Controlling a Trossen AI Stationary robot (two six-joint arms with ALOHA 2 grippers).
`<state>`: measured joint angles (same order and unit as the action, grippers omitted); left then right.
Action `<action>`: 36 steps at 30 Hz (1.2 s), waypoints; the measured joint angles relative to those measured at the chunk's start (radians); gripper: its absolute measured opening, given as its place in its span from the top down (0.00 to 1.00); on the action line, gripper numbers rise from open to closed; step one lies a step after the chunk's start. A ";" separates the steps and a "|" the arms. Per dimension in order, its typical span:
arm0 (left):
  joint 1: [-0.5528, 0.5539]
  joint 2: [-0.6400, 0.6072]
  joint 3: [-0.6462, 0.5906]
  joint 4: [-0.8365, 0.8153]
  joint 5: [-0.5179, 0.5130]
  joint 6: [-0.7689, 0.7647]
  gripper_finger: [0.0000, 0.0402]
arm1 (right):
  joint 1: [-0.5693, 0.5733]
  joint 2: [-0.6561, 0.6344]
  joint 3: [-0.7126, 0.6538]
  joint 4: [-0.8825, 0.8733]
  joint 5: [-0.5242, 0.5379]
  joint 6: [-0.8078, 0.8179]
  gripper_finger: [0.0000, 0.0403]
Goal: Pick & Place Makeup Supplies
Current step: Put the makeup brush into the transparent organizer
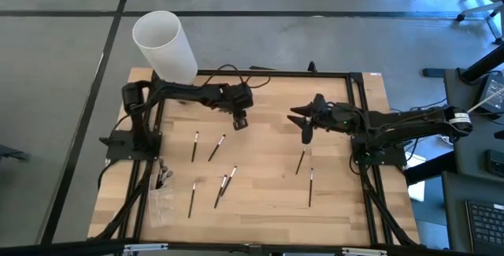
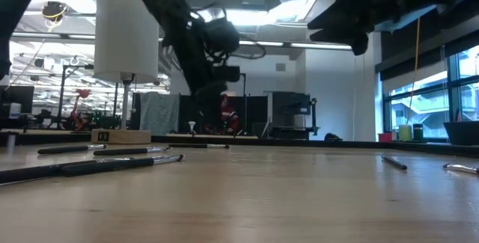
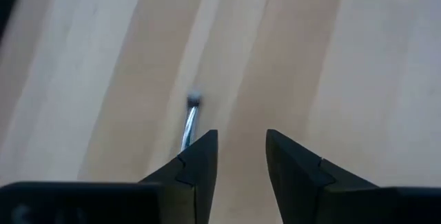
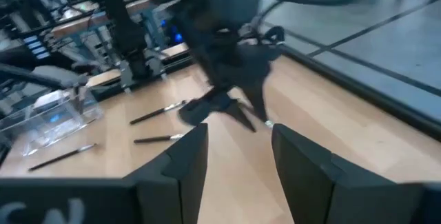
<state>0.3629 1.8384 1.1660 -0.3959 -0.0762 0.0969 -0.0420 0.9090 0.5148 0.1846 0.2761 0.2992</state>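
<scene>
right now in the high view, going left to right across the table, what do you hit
clear plastic box at the left edge → white cylinder → left gripper → right gripper → rightmost brush. The brushes in the middle overlap in order, so they are left out.

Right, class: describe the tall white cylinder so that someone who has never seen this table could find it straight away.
Start at the wooden table and go to its far left corner, behind the left arm. There the tall white cylinder stands upright. Unlike the thin, dark-handled makeup brushes lying flat on the wood, it is wide, plain white and by far the tallest thing there.
</scene>
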 joint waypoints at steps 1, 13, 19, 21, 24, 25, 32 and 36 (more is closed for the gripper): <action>0.011 0.006 0.000 -0.001 0.001 0.017 0.70 | -0.002 0.002 0.000 0.003 -0.007 -0.002 0.60; 0.089 0.020 0.000 -0.001 0.071 0.208 0.75 | -0.002 0.005 0.000 0.000 -0.009 -0.012 0.60; 0.101 0.054 0.000 0.010 0.071 0.221 0.76 | -0.002 0.005 0.000 0.000 -0.019 -0.012 0.60; 0.105 0.071 0.000 0.011 0.068 0.221 0.76 | -0.002 0.005 0.000 0.000 -0.019 -0.012 0.60; 0.113 0.095 0.001 0.008 0.069 0.214 0.76 | -0.002 0.005 0.000 -0.002 -0.019 -0.012 0.60; 0.115 0.098 0.001 0.007 0.069 0.210 0.76 | -0.002 0.005 0.000 -0.003 -0.019 -0.012 0.60; 0.118 0.106 0.004 0.001 0.063 0.194 0.81 | -0.002 0.005 0.000 -0.003 -0.019 -0.015 0.60; 0.116 0.105 0.003 -0.003 0.062 0.164 0.90 | -0.002 0.005 0.000 -0.004 -0.019 -0.015 0.60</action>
<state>0.4786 1.9430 1.1687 -0.3993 -0.0139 0.2612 -0.0441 0.9138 0.5148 0.1810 0.2573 0.2840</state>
